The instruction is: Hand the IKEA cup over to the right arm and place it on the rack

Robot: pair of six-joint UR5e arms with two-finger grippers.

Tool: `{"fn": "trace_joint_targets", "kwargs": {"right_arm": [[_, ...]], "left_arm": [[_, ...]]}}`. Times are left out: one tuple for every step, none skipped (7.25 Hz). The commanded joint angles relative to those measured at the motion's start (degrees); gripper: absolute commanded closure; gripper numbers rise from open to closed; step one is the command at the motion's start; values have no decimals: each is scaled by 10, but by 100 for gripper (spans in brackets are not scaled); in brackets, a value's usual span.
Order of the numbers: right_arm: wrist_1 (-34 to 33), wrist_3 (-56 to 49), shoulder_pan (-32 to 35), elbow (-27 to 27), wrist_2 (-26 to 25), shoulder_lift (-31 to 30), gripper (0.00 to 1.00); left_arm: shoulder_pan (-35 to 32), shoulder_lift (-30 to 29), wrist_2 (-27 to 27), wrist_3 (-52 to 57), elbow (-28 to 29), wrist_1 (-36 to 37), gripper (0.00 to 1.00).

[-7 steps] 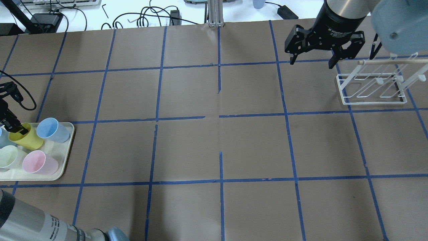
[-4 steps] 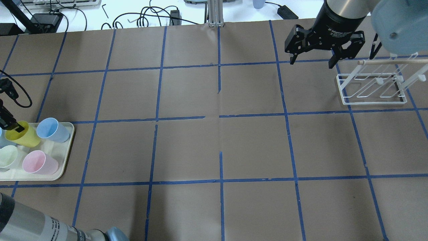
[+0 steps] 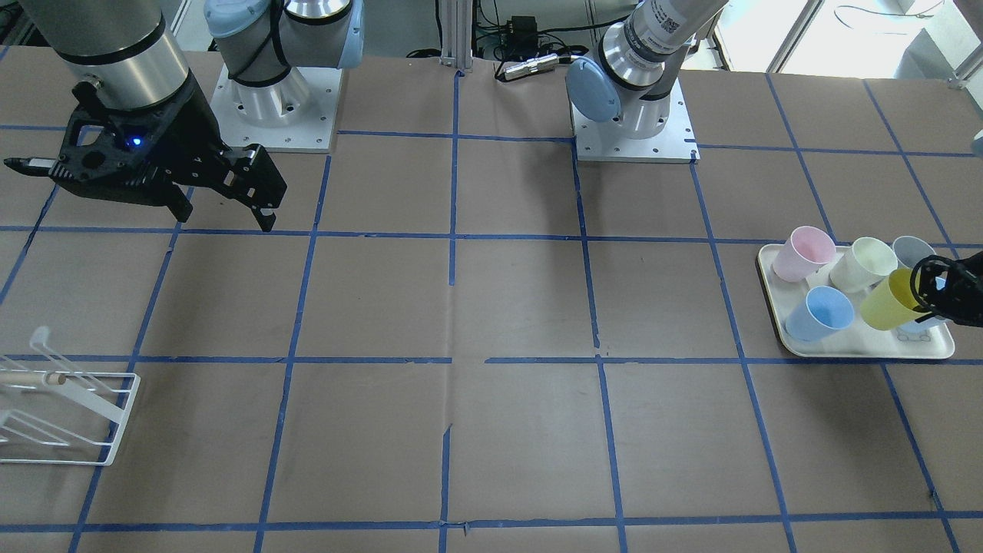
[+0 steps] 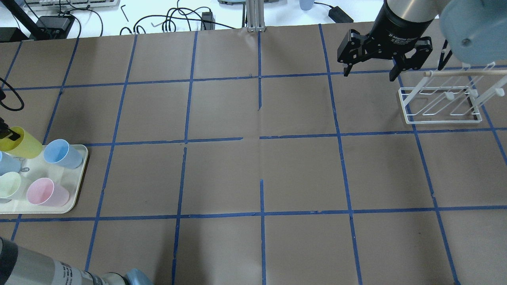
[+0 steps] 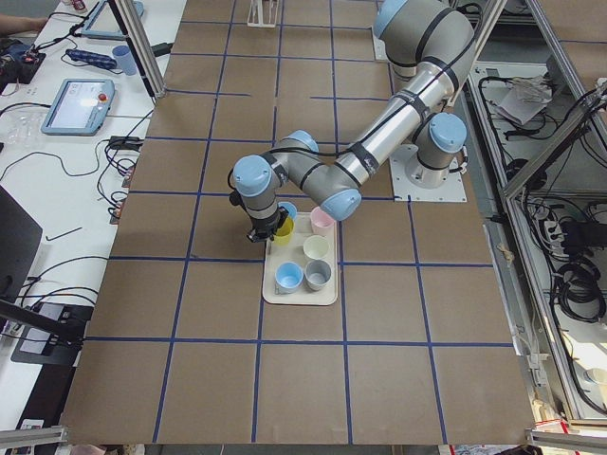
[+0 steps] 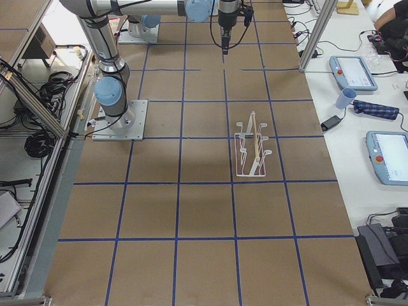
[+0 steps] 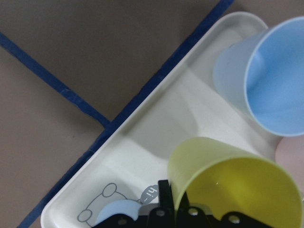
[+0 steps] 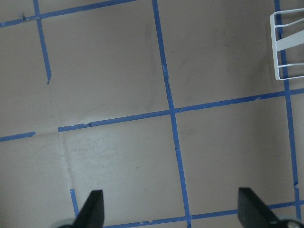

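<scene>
Now our left gripper (image 7: 172, 202) is clenched on the rim of the small lemon-yellow plastic IKEA cup (image 4: 25, 144), holding it tilted over the cream rectangular tray (image 4: 77, 186): the pick-up step, we judge. Next the cup must travel to the middle of the tabletop (image 4: 222, 174) to meet the right arm's black gripper (image 4: 369, 75), spread empty near the white wire rack (image 4: 443, 120).

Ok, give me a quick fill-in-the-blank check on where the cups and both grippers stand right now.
1. The left gripper is shut on the rim of the ___ IKEA cup.
2. Apart from that one, ___ cups stand on the cream tray.
3. The right gripper hangs ___, holding nothing.
4. The rack holds ___ cups.

Missing words: yellow; five; open; no.
</scene>
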Motion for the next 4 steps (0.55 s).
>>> {"fn": "trace_joint_targets", "kwargs": {"right_arm": [[0, 0, 0, 0, 1, 0, 0], [0, 0, 0, 1, 0, 1, 0], [0, -1, -1, 1, 0, 1, 0], [1, -2, -3, 0, 1, 2, 0]], "left_arm": [[-22, 21, -98, -3, 80, -129, 100], [-37, 27, -137, -16, 101, -187, 100], [-56, 38, -178, -41, 101, -219, 100], [-80, 51, -236, -100, 100, -265, 100]]}}
